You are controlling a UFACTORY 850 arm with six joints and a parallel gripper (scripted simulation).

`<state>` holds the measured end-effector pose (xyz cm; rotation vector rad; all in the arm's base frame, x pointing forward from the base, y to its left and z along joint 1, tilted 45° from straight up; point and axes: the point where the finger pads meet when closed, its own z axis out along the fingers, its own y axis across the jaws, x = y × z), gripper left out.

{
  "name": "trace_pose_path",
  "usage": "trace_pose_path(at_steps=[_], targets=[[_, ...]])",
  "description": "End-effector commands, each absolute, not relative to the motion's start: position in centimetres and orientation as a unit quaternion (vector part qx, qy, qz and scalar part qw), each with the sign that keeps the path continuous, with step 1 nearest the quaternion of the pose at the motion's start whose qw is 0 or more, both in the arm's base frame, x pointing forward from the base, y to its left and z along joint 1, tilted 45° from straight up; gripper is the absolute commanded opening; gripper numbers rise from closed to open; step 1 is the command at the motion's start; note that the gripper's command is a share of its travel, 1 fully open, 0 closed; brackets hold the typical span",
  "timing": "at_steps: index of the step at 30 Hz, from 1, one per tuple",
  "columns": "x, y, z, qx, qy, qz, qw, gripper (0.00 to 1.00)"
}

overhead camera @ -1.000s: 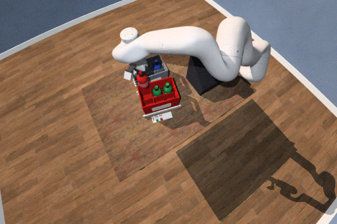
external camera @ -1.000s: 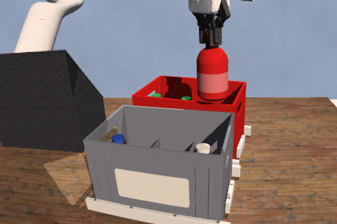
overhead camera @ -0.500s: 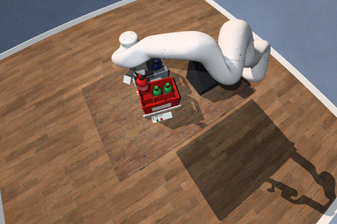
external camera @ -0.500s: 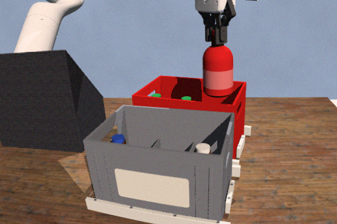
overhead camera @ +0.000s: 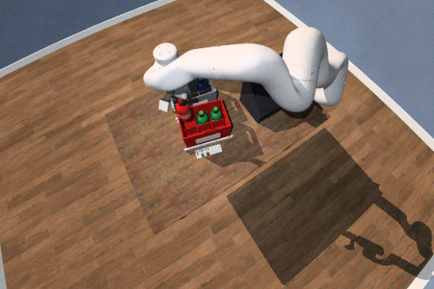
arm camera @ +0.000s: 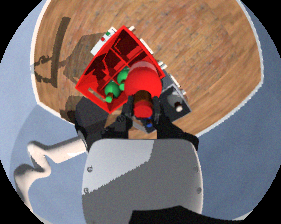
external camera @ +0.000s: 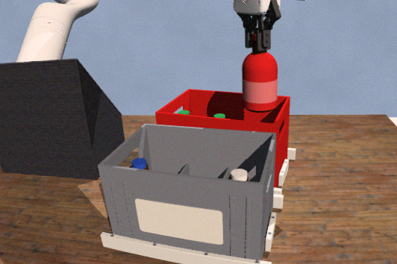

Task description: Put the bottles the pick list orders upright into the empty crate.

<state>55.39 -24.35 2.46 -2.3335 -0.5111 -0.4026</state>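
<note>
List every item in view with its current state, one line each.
claw: shut on the red bottle's neck.
red bottle: upright, held, base just above the red crate.
red crate: level, two green bottles inside.
green bottles: upright in the red crate.
grey crate: level, holds a blue-capped bottle and a white-capped bottle.

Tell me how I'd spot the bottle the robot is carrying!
Find the red crate, standing behind the grey crate. Just above its right end hangs a red bottle, pinched at the neck by the gripper. It is the only bottle up in the air, and its label band is pink.
</note>
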Motion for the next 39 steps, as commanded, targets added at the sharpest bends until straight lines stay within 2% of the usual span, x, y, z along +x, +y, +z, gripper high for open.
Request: trace_pose_path(at_steps=[1, 39], targets=[[55.35, -24.5, 2.48, -0.902, -0.198, -0.156, 0.351, 0.0], [55.07, -24.64, 2.27, -0.902, -0.198, -0.156, 0.351, 0.0]])
